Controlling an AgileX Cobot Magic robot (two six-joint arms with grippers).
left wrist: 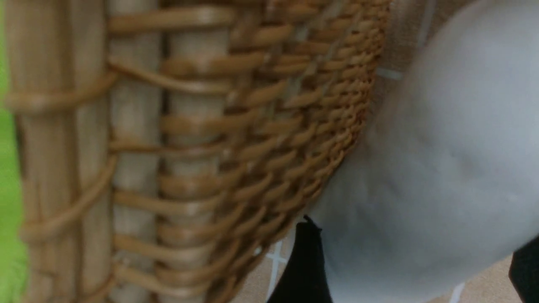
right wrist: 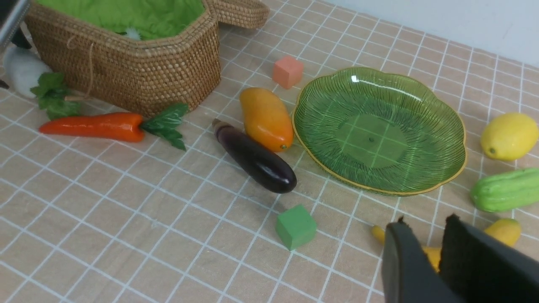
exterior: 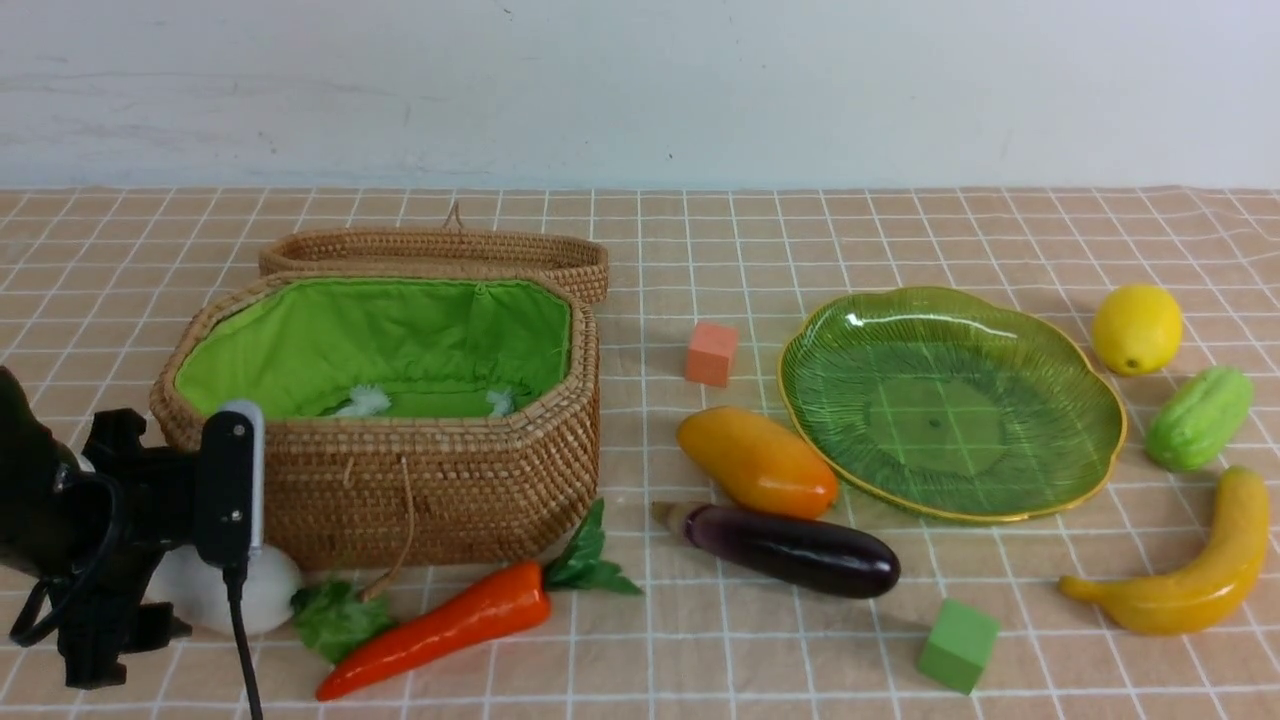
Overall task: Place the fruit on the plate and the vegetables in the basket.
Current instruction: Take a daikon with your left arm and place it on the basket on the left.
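- The plate [exterior: 950, 400] and the basket [exterior: 430, 490] are sitting without any produce; nothing is sorted yet.
- The lemon [exterior: 1136, 328], mango [exterior: 757, 462], banana [exterior: 1190, 570], carrot [exterior: 450, 625], eggplant [exterior: 800, 550] and gourd [exterior: 1198, 417] are lying on the tablecloth [exterior: 640, 650].
- The left gripper [left wrist: 414, 273] is straddling the radish [exterior: 265, 590] against the basket, jaws spread.
- The right gripper [right wrist: 438, 252] is hovering high at the table's near side, jaws narrowly parted and empty.

The left gripper [exterior: 190, 570] hides much of the white radish [exterior: 268, 600] by the desk's front-left corner. Close up, the basket [left wrist: 252, 139] weave is blurred. The right gripper [right wrist: 433, 235] covers the banana [right wrist: 501, 231] at its middle.
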